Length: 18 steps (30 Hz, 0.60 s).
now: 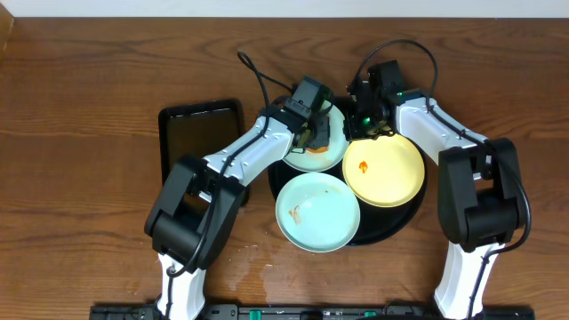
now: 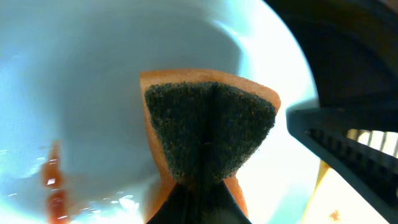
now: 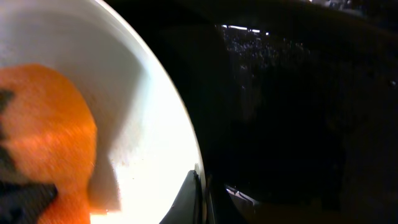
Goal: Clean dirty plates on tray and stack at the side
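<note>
Sponge (image 2: 211, 134) clamped in your left gripper (image 2: 198, 202), on one mint plate (image 2: 124, 74). Second mint plate (image 1: 317, 211) and one yellow plate (image 1: 384, 169) lie beside it. Right gripper (image 3: 200, 199) — closed, pinching the rim of the sponge's plate.

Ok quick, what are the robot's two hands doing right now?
Left gripper: closed, pressing the sponge onto the mint plate.
Right gripper: looks closed, fingers pinching that plate's rim.

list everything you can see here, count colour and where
table: 1, brown wood, under everything
round tray: 1, black, table centre
front plate: 1, mint-blue, tray's near side
back plate: 1, mint-blue, tray's far side
yellow plate: 1, pale yellow, tray's right
rectangular tray: 1, dark, left of round tray
sponge: 1, orange with dark face, on back plate
left hand: 1, black, shut on sponge
right hand: 1, black, pinching back plate's rim
</note>
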Each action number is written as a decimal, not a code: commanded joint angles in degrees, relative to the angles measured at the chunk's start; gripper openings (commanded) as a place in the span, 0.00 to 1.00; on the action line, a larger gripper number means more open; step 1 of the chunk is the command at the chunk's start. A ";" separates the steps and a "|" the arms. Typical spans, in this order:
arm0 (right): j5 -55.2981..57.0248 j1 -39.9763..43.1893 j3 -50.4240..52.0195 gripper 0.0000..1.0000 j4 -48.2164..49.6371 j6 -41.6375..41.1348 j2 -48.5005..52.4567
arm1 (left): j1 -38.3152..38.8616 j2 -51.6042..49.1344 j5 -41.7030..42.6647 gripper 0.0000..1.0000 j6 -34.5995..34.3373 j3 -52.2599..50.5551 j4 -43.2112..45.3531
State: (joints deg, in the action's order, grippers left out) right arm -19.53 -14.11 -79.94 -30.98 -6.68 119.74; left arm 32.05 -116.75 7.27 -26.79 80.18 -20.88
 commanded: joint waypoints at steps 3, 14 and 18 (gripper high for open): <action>1.79 -0.13 -0.52 0.01 -1.68 -1.05 0.92 | -1.03 -0.09 -17.79 0.07 6.71 1.22 -3.72; 3.21 -0.13 -0.52 0.01 -4.26 -2.73 0.92 | -0.79 -0.04 -42.82 0.08 14.01 1.62 -5.05; 3.23 -0.11 -0.52 0.01 -4.39 -2.73 0.92 | -0.52 0.09 -46.16 0.08 14.32 4.09 -7.26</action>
State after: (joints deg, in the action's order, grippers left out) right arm -20.05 -14.81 -80.47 -34.46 -9.28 119.74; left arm 32.88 -116.71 -27.24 -14.09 81.17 -26.94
